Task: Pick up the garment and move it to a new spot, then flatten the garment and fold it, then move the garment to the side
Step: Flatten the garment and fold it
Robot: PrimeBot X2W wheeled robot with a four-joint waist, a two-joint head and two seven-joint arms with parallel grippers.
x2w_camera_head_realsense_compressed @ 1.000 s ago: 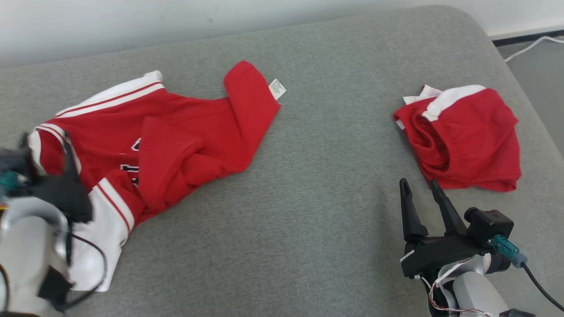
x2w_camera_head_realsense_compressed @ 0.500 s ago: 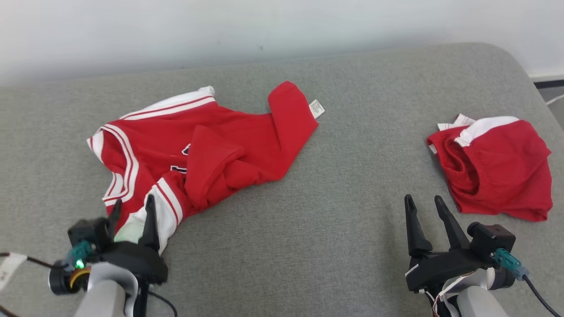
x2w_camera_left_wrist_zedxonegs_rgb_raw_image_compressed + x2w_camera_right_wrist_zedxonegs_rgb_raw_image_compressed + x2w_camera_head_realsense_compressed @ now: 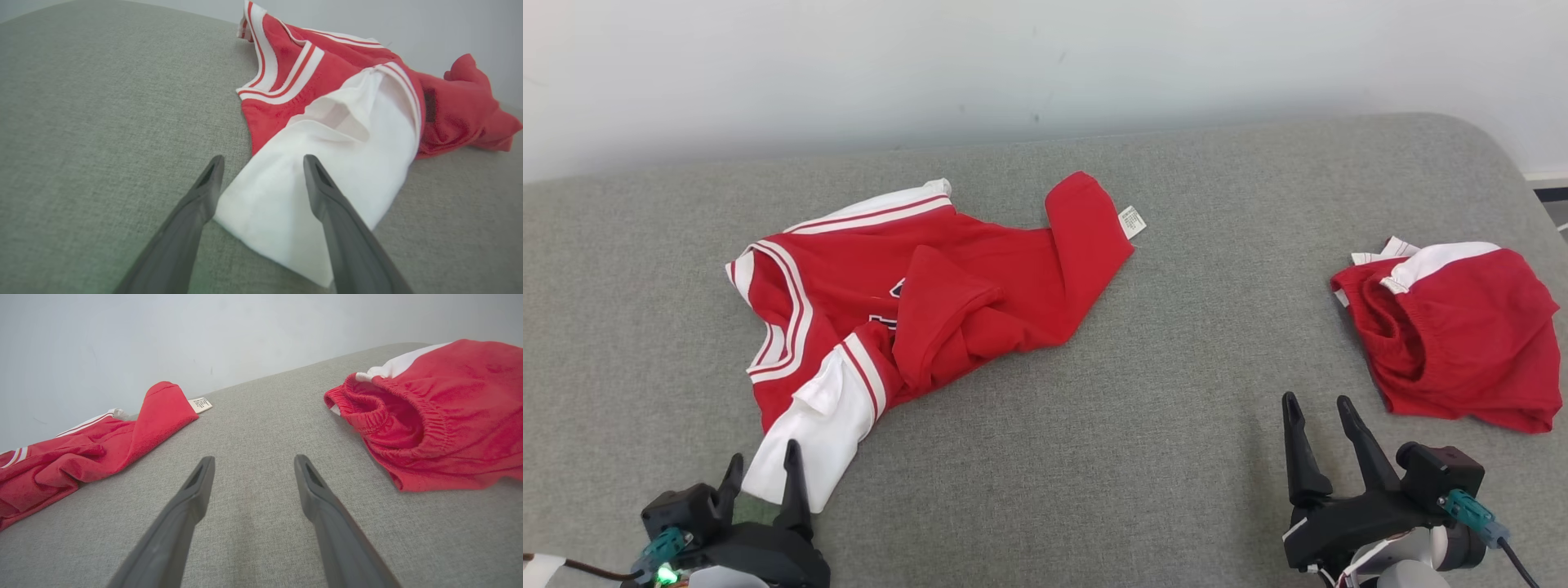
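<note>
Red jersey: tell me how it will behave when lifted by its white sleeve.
Probably floppy: the red jersey lies crumpled in soft folds. Lifted by the white sleeve, the rest would likely hang and drag. It looks thin, so likely light.

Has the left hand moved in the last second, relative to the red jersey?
Yes. The left hand has drawn back toward the robot: from over the jersey's striped collar to the white sleeve's end.
</note>
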